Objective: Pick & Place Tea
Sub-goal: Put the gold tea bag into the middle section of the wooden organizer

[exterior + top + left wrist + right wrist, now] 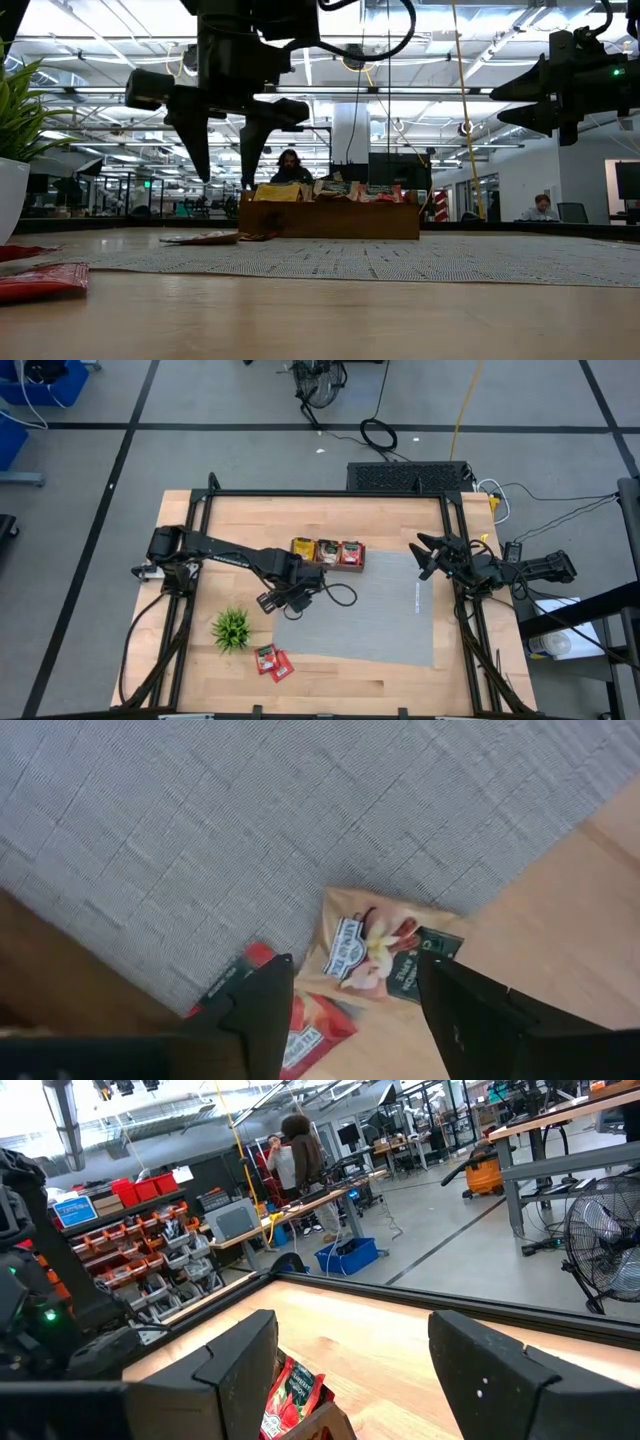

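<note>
Grey mat (380, 610), left gripper (355, 1005) wide over tan tea packet (370, 945), right gripper (428, 556) wide, raised aside

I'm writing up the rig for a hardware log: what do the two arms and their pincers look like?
Both arms are dark, slim, jointed links. The left pincer and right pincer each have two black, blocky fingers tapering to wedge tips. A loose black cable loops off the left wrist, and a small green light glows on the right arm's wrist.

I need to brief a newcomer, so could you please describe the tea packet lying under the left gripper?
Find the grey mat, then its far-left corner. Two packets overlap there beneath the open left gripper; it is the tan packet, on top of the red one.
</note>
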`<state>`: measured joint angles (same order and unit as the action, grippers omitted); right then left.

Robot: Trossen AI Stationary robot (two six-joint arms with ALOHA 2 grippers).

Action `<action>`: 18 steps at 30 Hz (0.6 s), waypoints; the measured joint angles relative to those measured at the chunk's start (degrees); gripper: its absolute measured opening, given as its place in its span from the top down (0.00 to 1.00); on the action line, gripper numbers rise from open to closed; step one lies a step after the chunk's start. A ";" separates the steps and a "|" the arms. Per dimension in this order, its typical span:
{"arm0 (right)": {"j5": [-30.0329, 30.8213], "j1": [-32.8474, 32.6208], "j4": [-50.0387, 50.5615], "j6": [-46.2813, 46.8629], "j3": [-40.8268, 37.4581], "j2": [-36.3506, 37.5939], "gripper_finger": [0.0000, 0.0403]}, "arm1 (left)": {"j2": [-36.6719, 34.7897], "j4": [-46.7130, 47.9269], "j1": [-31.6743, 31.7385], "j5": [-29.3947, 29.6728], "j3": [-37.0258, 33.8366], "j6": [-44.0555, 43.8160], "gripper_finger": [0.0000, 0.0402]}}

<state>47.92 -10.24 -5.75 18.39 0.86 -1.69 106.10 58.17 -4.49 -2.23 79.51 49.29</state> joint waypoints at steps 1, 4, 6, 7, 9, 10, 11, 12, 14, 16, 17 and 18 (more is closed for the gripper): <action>-0.01 0.01 0.01 0.00 0.00 0.00 0.40 | 0.00 -0.74 0.00 -0.04 -0.26 0.79 0.47; 0.00 0.00 -0.01 0.00 -0.01 0.00 0.40 | -0.03 -3.26 0.24 -0.24 -0.87 2.24 0.47; 0.00 0.00 0.01 0.00 0.00 0.00 0.40 | -0.04 -4.99 0.50 -0.15 -1.55 2.90 0.47; 0.00 0.01 0.00 0.00 0.01 0.00 0.40 | -0.04 -5.87 0.51 -0.10 -2.02 3.42 0.47; -0.02 0.02 0.01 0.00 0.00 0.00 0.40 | -0.04 -7.36 0.52 0.05 -3.03 4.03 0.47; -0.01 0.01 0.01 0.00 0.00 0.00 0.40 | -0.04 -7.95 0.50 -0.01 -3.65 4.03 0.47; 0.00 0.01 -0.01 0.00 0.01 0.00 0.40 | -0.04 -8.34 0.50 -0.01 -4.23 3.99 0.47; 0.00 0.00 0.00 0.00 0.00 0.00 0.40 | 0.20 -8.44 0.48 -0.07 -4.67 4.00 0.47; -0.02 0.00 0.00 0.00 0.01 0.00 0.40 | 0.85 -8.42 0.58 0.43 -5.34 3.81 0.47; -0.01 0.01 0.00 0.00 -0.01 0.00 0.40 | 1.01 -8.55 0.87 1.24 -5.97 3.48 0.47; 0.00 0.00 0.00 0.00 -0.01 0.00 0.40 | 1.34 -8.79 1.02 1.28 -6.02 3.57 0.47; -0.01 0.00 0.00 0.00 0.00 0.00 0.40 | 1.67 -8.83 1.19 1.28 -5.97 3.71 0.47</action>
<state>47.91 -10.24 -5.75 18.39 0.86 -1.69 107.78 49.35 -3.30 -0.95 73.54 52.99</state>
